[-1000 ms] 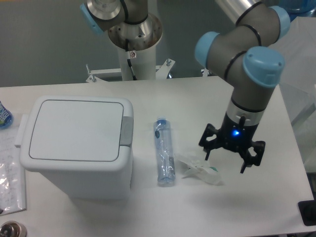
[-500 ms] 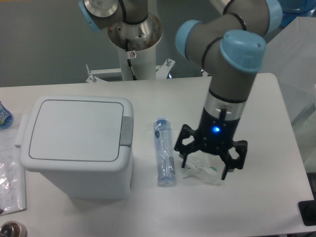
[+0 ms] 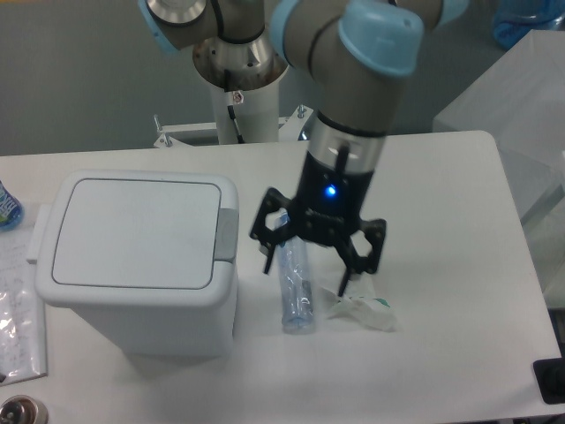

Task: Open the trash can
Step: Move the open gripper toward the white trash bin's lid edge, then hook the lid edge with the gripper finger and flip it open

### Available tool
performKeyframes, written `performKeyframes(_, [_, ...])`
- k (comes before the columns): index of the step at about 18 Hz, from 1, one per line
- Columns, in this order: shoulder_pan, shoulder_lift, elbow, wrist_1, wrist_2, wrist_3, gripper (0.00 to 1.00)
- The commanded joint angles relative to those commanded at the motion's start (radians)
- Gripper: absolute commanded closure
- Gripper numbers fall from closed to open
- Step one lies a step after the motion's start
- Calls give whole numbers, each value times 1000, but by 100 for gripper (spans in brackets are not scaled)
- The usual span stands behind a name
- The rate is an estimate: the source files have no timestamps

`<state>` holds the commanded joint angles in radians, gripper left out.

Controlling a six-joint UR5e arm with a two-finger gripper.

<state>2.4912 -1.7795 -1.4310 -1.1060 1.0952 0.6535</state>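
Note:
The trash can is a boxy white bin at the left of the table, its flat lid lying closed. A grey push-button sits on its right rim. My gripper hangs above the table just right of the can, fingers spread open and empty, over a clear plastic bottle. It is not touching the can.
A clear plastic bottle lies on the table under the gripper. A small white and teal wrapper lies right of it. Papers and a plastic bag sit at the left edge. The robot base stands at the back.
The arm has swept left across the table, from beyond the wrapper to above the bottle, closer to the trash can. The gripper stays open. The can's lid has not moved.

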Motion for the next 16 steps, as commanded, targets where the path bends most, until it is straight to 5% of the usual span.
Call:
performKeyframes(3, [-6,31,-68,2,5,0,0])
performKeyframes(16, [-18,31,-100,31,9,2,0])
